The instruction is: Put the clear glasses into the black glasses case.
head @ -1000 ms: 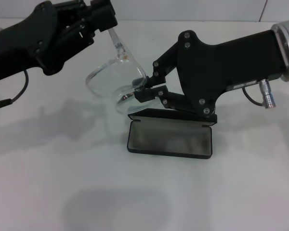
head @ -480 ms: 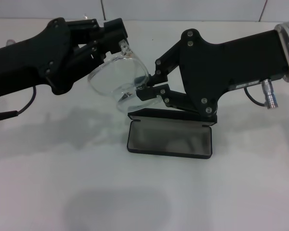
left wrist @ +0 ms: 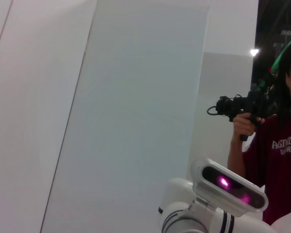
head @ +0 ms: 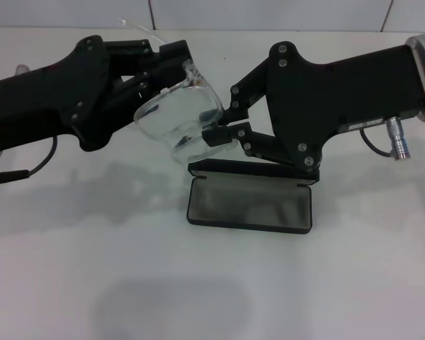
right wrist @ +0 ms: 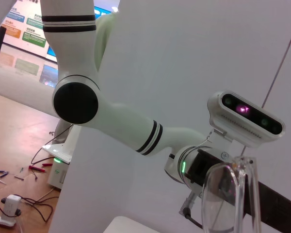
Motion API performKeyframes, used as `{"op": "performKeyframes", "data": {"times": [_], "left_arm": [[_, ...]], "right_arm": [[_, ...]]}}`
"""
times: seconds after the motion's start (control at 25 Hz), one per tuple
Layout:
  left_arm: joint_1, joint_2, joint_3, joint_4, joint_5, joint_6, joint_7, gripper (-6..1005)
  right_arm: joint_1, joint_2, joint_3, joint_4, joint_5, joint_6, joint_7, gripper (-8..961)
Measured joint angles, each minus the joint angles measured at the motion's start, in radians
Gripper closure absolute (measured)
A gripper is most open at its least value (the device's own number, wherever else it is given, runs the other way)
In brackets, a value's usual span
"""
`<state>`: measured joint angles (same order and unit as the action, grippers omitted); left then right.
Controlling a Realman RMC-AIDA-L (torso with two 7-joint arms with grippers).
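Note:
The clear glasses [head: 178, 113] hang in the air between both arms, above and to the left of the black glasses case [head: 248, 201]. The case lies open on the white table, grey lining up, lid raised at its far side. My left gripper [head: 178, 67] is shut on the glasses' far upper corner, where a temple tip sticks out behind it. From the right, my right gripper [head: 211, 131] pinches the frame's middle, between the lenses. One lens of the glasses [right wrist: 225, 199] shows at the lower right of the right wrist view. Neither the glasses nor the case appears in the left wrist view.
The white table [head: 127, 283] stretches bare in front of the case. A cable [head: 28, 166] hangs under the left arm. A person [left wrist: 281, 145] holding a camera stands beyond the right arm's wrist camera.
My left gripper has moved down and right toward the right gripper, sliding along the temple while the lenses stay nearly still. The right gripper and the case have stayed put.

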<state>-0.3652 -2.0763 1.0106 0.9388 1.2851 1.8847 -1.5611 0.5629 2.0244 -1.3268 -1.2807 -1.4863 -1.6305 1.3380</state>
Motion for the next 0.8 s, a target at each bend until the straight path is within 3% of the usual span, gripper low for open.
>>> {"op": "performKeyframes", "data": {"times": [0.32,0.64,0.8], "left_arm": [[0.009,-0.009,-0.046,-0.012,-0.013,-0.004,0.029,841],[-0.002,-0.009,-0.199,-0.185,-0.133,-0.012,0.113,841],[-0.002,-0.013,-0.254,-0.248,-0.195,-0.053,0.128,841]], "right_arm": [[-0.002,-0.001,0.000,0.000,0.000,-0.005,0.000,887],[-0.037,-0.001,0.001,-0.001,0.031,-0.005,-0.042,887],[-0.091,-0.001,-0.007,-0.001,0.111,-0.063,-0.186,887]]}}
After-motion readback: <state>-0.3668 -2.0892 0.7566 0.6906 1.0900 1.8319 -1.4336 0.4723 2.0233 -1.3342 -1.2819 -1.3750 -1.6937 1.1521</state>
